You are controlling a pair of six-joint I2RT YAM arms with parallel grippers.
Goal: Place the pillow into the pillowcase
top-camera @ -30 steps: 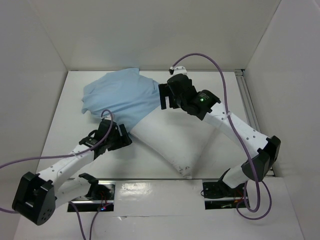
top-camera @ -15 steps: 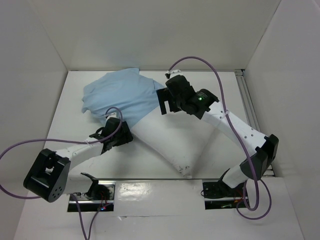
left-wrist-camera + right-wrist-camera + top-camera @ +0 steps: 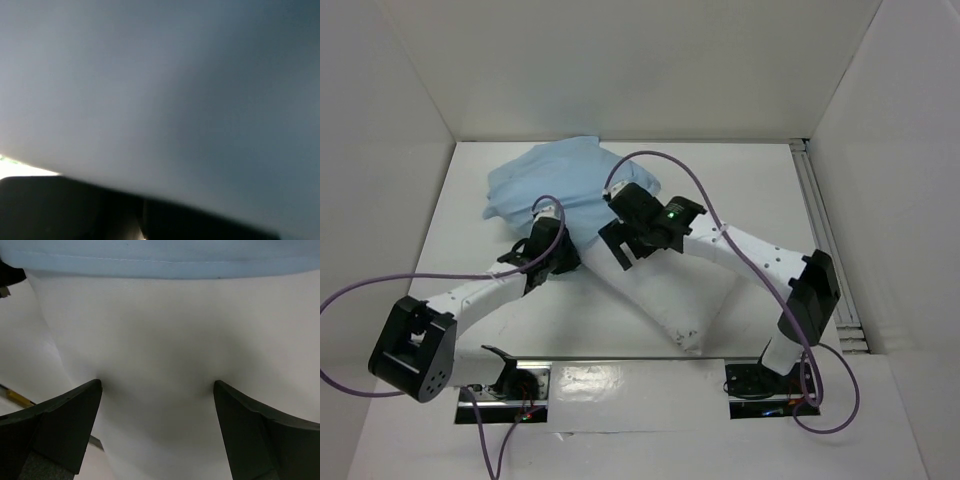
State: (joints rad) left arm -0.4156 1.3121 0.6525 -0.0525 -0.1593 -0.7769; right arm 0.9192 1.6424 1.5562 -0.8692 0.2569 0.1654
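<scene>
From above, the white pillow (image 3: 665, 285) lies diagonally, its far end inside the blue pillowcase (image 3: 555, 180), with the left gripper (image 3: 555, 258) closed at the hem. The left wrist view shows mostly blurred cloth. In the right wrist view, the right gripper (image 3: 157, 385) is spread wide, straddling the pillow.

pillow (image 3: 670, 285): one was seen
pillowcase (image 3: 560, 175): one was seen
purple cables (image 3: 645, 154): two were seen
grippers: two were seen, left gripper (image 3: 560, 262) and right gripper (image 3: 157, 390)
</scene>
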